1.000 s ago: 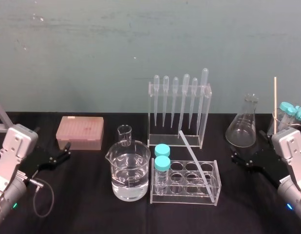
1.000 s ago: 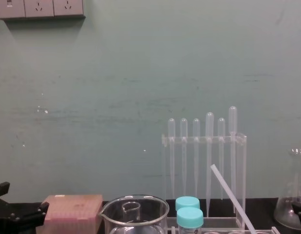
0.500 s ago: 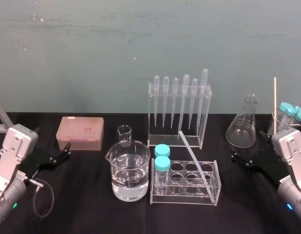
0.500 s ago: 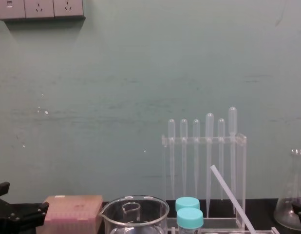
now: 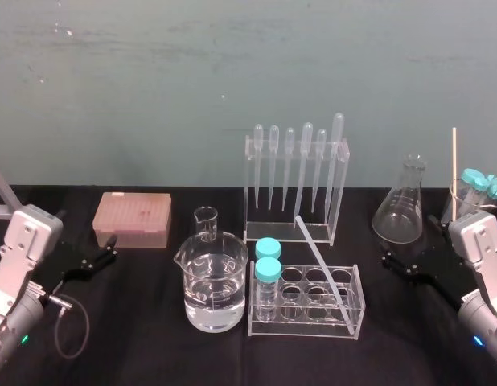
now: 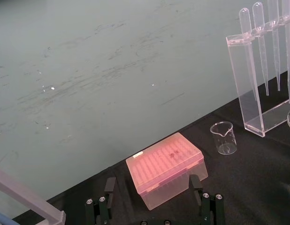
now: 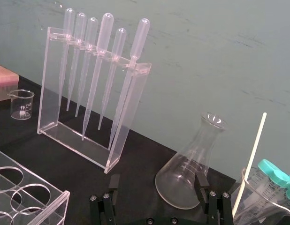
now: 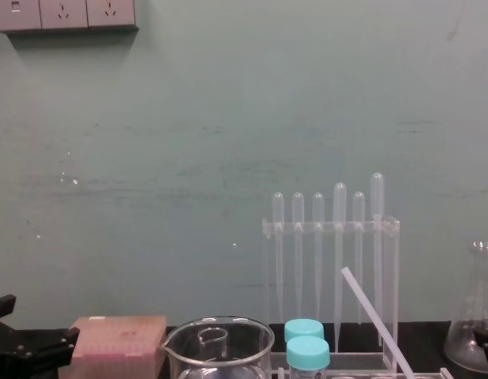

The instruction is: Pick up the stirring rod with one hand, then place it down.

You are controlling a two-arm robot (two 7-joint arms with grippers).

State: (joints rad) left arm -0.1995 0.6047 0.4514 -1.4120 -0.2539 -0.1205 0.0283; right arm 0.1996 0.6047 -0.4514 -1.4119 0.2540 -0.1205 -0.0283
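Right now the right gripper [image 7: 156, 182] is hanging low near the right edge of the tabletop [image 5: 152, 338], its blocky black fingers [image 7: 200, 180] spread wide with nothing between them. It is pointing toward the back edge, with the conical flask [image 5: 401, 211] just ahead of it. The left gripper [image 5: 94, 257] is waiting near the left edge in the same released, empty pose, facing the pink tip box [image 5: 133, 219].

Well apart from both, the stirring rod [image 5: 319, 261] is showing as a long, thin, straight, translucent-white stick of even thickness with blunt ends. It is leaning in the clear tube rack [image 5: 301, 328] near the middle of the tabletop, toward the front edge. Its lower end is sitting at the rack's front right, and its upper end is slanting up and back toward the pipette stand [image 5: 335, 193]. Two teal-capped tubes [image 5: 269, 269] are standing at the rack's left end, and a beaker of water [image 5: 215, 281] is standing just beside the rack on that side.
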